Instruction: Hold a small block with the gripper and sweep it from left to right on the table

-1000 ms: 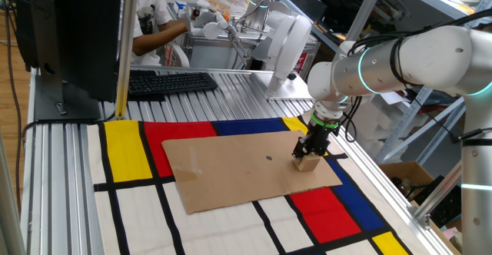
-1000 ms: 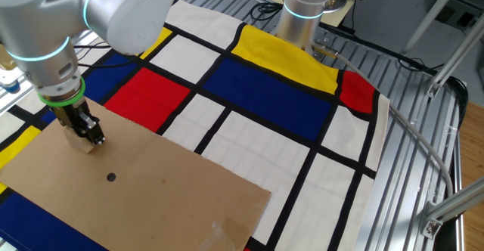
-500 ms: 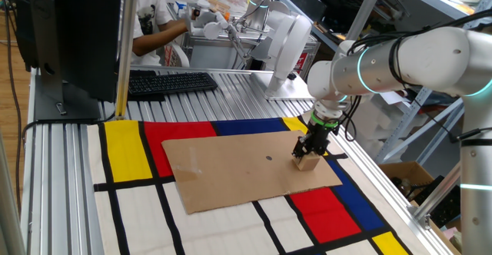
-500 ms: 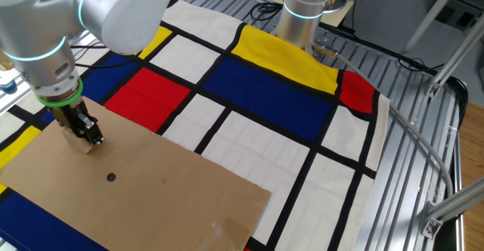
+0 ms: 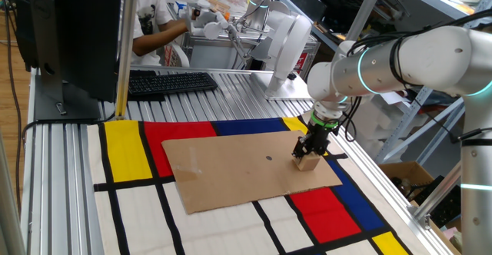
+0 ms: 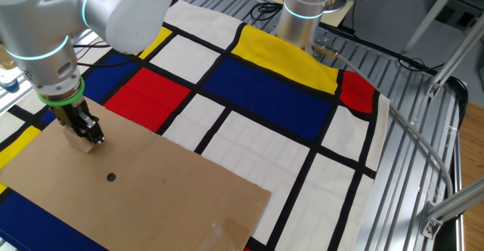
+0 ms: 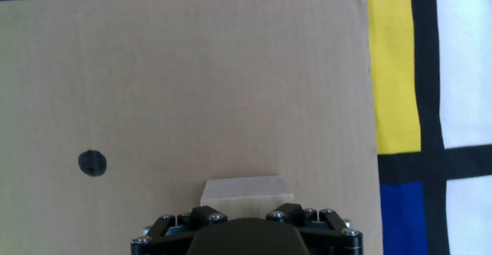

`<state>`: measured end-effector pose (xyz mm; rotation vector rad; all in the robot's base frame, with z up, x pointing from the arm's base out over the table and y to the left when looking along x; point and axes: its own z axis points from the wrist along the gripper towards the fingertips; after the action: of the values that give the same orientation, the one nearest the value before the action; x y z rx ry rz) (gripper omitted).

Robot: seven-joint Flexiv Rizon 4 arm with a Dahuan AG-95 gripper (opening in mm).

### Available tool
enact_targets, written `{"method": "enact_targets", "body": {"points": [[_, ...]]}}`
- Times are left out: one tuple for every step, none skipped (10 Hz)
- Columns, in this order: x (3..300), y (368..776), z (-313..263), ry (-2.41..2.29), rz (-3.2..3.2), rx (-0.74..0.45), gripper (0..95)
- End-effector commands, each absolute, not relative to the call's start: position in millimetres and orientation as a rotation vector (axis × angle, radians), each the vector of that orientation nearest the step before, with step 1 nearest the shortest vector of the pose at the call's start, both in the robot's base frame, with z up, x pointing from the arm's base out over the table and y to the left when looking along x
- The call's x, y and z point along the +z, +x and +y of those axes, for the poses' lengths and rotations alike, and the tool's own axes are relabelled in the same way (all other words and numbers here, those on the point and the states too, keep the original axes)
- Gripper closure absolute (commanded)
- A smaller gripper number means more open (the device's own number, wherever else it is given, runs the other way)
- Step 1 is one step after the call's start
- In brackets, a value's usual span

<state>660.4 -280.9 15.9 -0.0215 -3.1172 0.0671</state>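
You will find almost nothing changed from the frames a second and half a second back: the gripper (image 5: 309,152) and the small block (image 5: 307,163) sit at the same spot near the right edge of the cardboard sheet (image 5: 246,167). In the other fixed view the elbow housing at the top of the frame wavers slightly, and nothing else moves.

Arm pose: in the one fixed view the white and silver arm (image 5: 415,55) enters from the right edge, bends at a joint with a teal light ring, and drops its wrist steeply to the sheet. The green ring (image 6: 63,96) sits just above the black fingers (image 6: 89,129).

Fingers: closed on the small block (image 6: 85,143), which rests on the cardboard. In the hand view the block (image 7: 246,188) shows at bottom centre, just above the gripper (image 7: 246,223) body.

Position: a black dot (image 7: 92,162) on the sheet lies left of the block, well apart. The sheet rests on the coloured mat (image 5: 123,151) that covers the ribbed aluminium surface (image 5: 54,170).
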Motion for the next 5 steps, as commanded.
{"method": "enact_targets", "body": {"points": [[18.0, 659.6, -280.7, -0.022, -3.118, 0.073, 95.0], [18.1, 659.6, -280.8, -0.022, -3.119, 0.078, 95.0], [18.1, 659.7, -280.9, -0.022, -3.119, 0.075, 95.0], [18.0, 659.6, -281.1, -0.024, -3.119, 0.075, 95.0], [18.0, 659.6, -281.1, -0.027, -3.12, 0.073, 95.0]]}}
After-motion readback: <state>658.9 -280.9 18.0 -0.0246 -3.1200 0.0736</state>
